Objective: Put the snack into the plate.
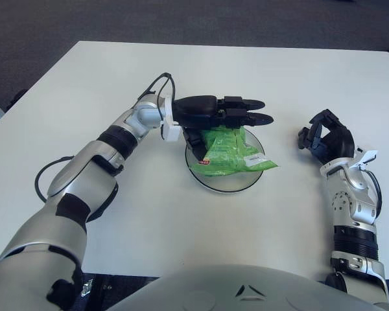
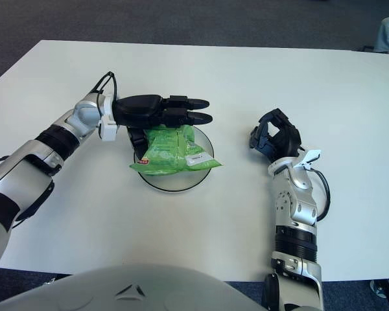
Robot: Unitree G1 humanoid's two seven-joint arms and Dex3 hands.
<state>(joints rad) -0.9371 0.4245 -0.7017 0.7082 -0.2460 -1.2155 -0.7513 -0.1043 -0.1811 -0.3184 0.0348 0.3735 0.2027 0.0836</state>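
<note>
White table point(image 1: 201, 71) on dark grey-blue carpet point(image 1: 181, 19); even overhead light.

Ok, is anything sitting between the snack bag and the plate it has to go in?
Nothing visible. The green snack bag already lies in the plate, with the left hand open above its far edge. The right hand shows to the plate's right.

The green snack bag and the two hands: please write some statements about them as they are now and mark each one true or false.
1. The green foil snack bag lies in the round grey plate. True.
2. The left hand grips the bag. False: its fingers are stretched out above the bag and hold nothing.
3. The right hand shows to the right of the plate with curled fingers, holding nothing. True.
4. The plate stands on a dark wooden table. False: the table is white.
5. One corner of the bag sticks out over the plate's rim. True.
</note>
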